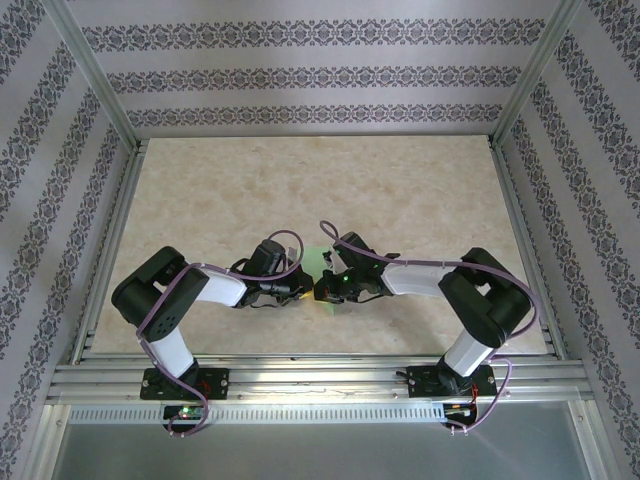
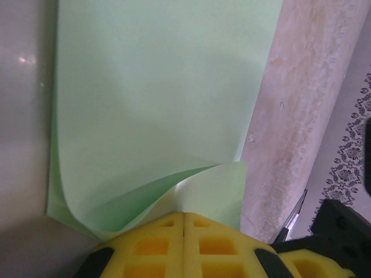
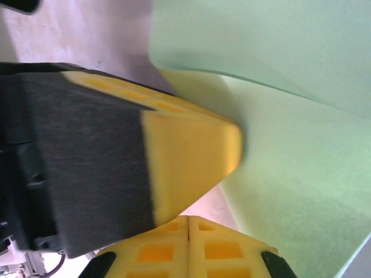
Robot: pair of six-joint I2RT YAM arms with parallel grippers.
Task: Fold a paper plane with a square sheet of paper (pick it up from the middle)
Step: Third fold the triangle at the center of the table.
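The square sheet of paper [image 2: 156,98] is folded in half, with a corner now curled over; more folding remains. It seems pinched by the clenched left gripper [image 2: 184,215]; the right gripper [image 3: 188,218] is clenched too.

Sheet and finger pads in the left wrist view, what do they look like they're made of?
Sheet: thin, matte, pale green paper by the look; it curls softly near the fingers with no sharp crease there. Left finger pads: yellow and matte with moulded square pockets, probably soft plastic or rubber; the look alone doesn't settle which.
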